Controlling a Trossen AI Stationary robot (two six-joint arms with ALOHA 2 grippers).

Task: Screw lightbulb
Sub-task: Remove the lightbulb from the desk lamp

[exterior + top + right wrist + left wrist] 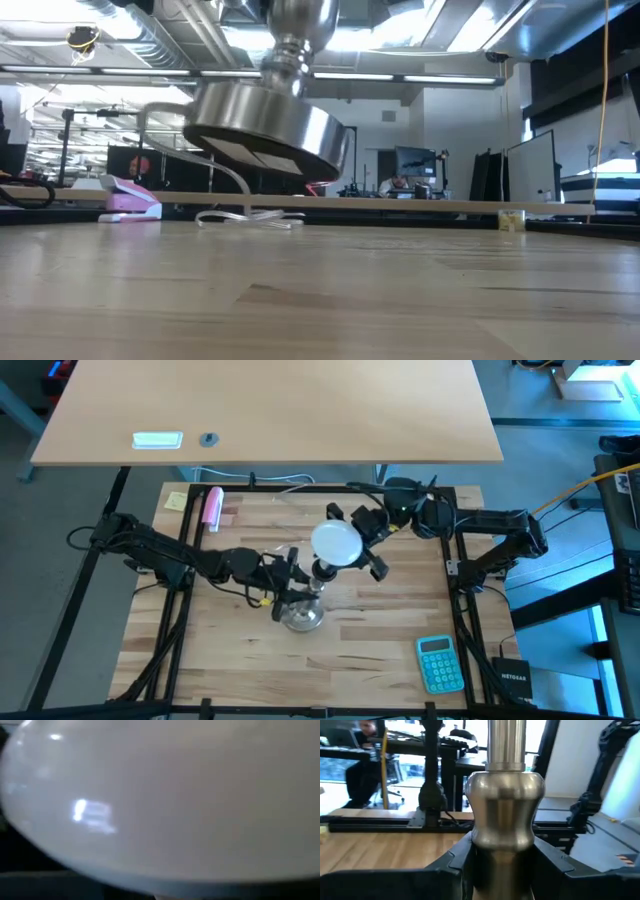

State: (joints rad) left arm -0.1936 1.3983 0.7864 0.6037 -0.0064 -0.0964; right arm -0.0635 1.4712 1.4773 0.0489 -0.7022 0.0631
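- High view: the lightbulb point(335, 544) sits at mid-counter, directly above the metal socket stand point(304, 612).
- Right pincer point(362, 545) is clamped on the lightbulb's neck, one finger on each side.
- Left pincer point(297, 576) is clamped on the stand's stem.
- Low view: the stand's round base point(268, 127) is tilted, clear of the wooden counter point(320, 290).
- A teal calculator point(440, 663) lies near the counter's right edge.

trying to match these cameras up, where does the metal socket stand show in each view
High view: socket stand sits centre, under the lightbulb, held by the left gripper.
Low view: its round base is at top centre, tilted off the table.
Left wrist view: its bulged stem fills the centre between the fingers.
Right wrist view: not seen; the lightbulb fills it.
Shared landmark: the wooden table.
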